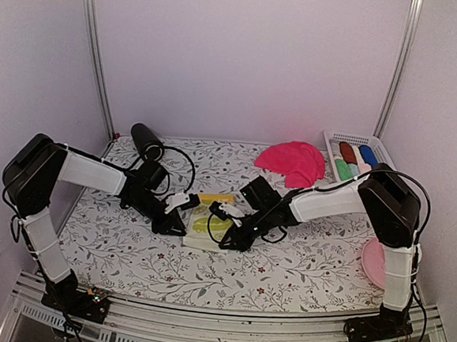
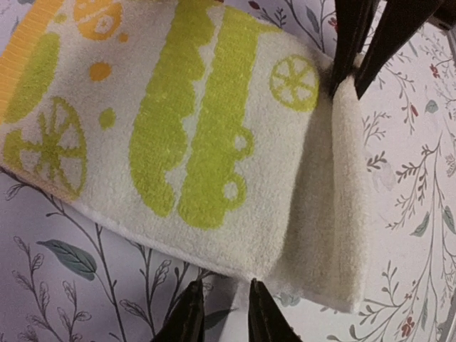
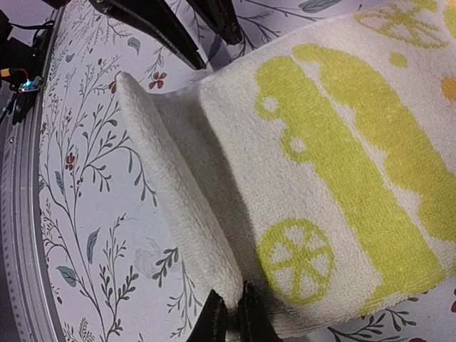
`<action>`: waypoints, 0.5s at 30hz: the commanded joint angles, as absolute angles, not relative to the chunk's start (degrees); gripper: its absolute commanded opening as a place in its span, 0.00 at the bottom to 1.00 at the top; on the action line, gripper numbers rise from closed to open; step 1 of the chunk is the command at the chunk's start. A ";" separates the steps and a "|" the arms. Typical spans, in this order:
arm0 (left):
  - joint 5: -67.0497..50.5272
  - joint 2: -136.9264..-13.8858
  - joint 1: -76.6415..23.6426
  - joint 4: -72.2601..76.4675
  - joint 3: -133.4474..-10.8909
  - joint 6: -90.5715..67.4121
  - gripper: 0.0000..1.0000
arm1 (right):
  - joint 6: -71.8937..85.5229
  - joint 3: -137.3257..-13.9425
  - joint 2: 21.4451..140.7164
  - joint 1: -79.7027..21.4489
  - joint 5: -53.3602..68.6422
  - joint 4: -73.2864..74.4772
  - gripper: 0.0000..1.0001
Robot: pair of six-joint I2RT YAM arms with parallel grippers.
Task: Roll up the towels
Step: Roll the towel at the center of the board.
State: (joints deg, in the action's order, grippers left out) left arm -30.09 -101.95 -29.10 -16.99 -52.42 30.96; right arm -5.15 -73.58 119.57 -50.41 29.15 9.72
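Where the printed towel lies flat on the floral table, cream with lime-green and yellow shapes, it sits midway between my two arms and just ahead of them. Its near edge is turned up and over into a soft fold that runs along the cloth. My right gripper is clamped on one end of that fold, fingers pressed together with the cream pile pinched between them. My left gripper sits at the other end, right at the towel's edge, its jaws a narrow gap apart; I cannot make out any cloth between them. Farther back on my right, a pink towel lies in a loose heap. Just beside it a white basket holds rolled towels in red, blue, green and a pale shade. A black cylinder lies at the far left. A pink plate sits at the right edge near my right arm.
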 commanded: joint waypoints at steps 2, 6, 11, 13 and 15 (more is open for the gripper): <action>-27.58 -97.80 -28.74 -11.52 -50.34 29.61 0.22 | -3.83 -75.97 122.30 -49.48 28.72 12.74 0.04; -26.97 -91.36 -27.95 -5.99 -46.31 30.73 0.23 | -2.46 -76.26 123.43 -48.51 30.39 13.33 0.04; -24.01 -83.28 -28.02 4.67 -38.38 37.40 0.24 | -1.48 -77.13 124.28 -47.84 31.73 14.35 0.04; -24.41 -80.71 -28.33 7.50 -35.44 41.55 0.25 | -1.11 -77.61 124.87 -47.78 32.24 14.83 0.04; -24.57 -78.27 -29.40 9.86 -32.88 46.16 0.25 | -0.41 -78.18 125.64 -47.57 32.62 15.53 0.03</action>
